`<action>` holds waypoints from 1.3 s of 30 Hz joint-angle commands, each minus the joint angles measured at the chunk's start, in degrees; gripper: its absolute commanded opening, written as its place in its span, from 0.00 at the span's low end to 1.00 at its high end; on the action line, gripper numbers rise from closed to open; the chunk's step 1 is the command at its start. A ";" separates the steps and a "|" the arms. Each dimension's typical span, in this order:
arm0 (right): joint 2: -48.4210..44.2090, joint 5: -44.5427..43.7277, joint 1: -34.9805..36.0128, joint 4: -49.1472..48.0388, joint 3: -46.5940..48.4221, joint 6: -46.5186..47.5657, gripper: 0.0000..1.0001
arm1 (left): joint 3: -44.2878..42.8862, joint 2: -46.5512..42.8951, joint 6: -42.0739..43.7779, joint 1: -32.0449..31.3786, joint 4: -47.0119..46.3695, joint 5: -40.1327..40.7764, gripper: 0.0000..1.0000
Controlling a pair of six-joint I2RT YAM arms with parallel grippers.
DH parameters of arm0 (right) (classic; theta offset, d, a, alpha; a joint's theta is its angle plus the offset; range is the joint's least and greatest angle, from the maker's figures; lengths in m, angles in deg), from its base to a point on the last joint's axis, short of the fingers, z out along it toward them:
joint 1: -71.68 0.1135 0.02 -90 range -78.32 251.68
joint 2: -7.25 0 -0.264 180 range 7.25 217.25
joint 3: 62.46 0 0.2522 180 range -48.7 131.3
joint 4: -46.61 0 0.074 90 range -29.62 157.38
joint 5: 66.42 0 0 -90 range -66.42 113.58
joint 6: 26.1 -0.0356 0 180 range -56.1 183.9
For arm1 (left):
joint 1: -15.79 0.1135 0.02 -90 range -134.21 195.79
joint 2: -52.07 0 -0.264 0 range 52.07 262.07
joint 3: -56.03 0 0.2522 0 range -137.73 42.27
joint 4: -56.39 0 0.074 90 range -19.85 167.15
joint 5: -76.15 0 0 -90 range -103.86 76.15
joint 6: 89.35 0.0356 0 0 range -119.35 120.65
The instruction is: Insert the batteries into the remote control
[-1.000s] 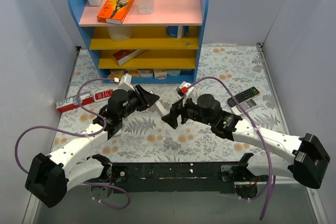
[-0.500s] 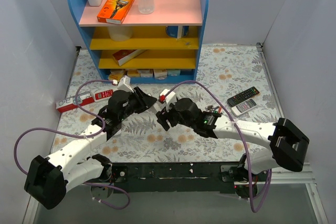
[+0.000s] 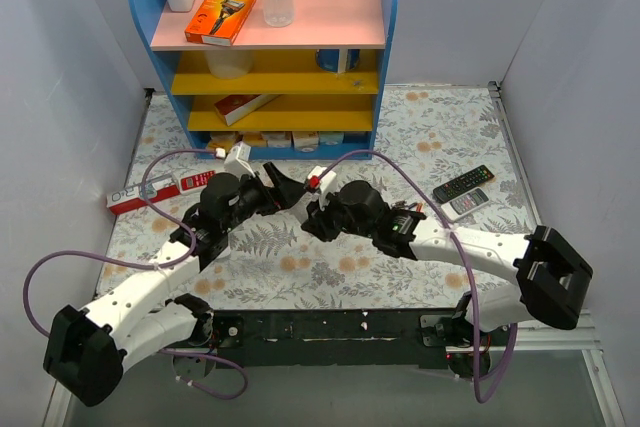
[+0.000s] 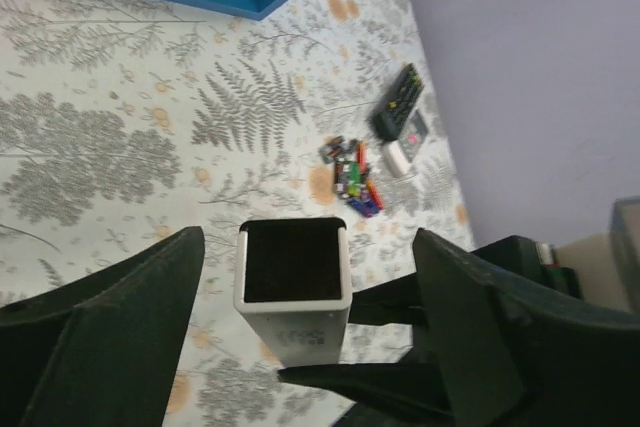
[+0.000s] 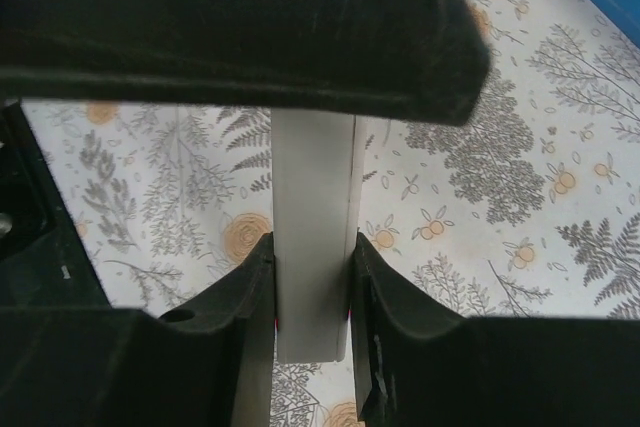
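The remote control (image 4: pixel 292 287), a slim white bar with a dark end face, hangs above the table between both grippers. My right gripper (image 5: pixel 312 247) is shut on the remote control (image 5: pixel 312 197), its two pads pressed against the long sides. My left gripper (image 4: pixel 305 247) stands open around the same bar's end, with a gap on each side. In the top view the left gripper (image 3: pixel 284 187) and the right gripper (image 3: pixel 312 213) meet nose to nose and hide most of the bar. The batteries (image 4: pixel 355 172), a small mixed-colour heap, lie on the floral cloth farther right.
A black remote (image 3: pixel 463 183) and a shorter white remote (image 3: pixel 466 203) lie at the right on the cloth. The blue shelf unit (image 3: pixel 270 57) stands at the back. A long red-and-white box (image 3: pixel 160 187) lies at the left. Purple cables loop over both arms.
My right gripper came in from the right and shut on the remote control. My left gripper, which held it before, has opened around it.
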 commanded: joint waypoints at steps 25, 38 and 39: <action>-14.64 47.77 -12.97 -34.40 -11.80 -21.20 0.01 | 10.64 -10.42 5.15 0.44 -39.58 -28.80 0.98; -9.37 49.44 -12.97 -34.58 -10.31 -23.05 0.03 | 11.26 -7.08 1.37 0.35 -43.38 -31.80 0.30; -9.28 48.75 -13.05 -33.71 -10.13 -22.96 0.06 | 11.17 -7.34 1.46 0.44 -42.77 -30.75 0.26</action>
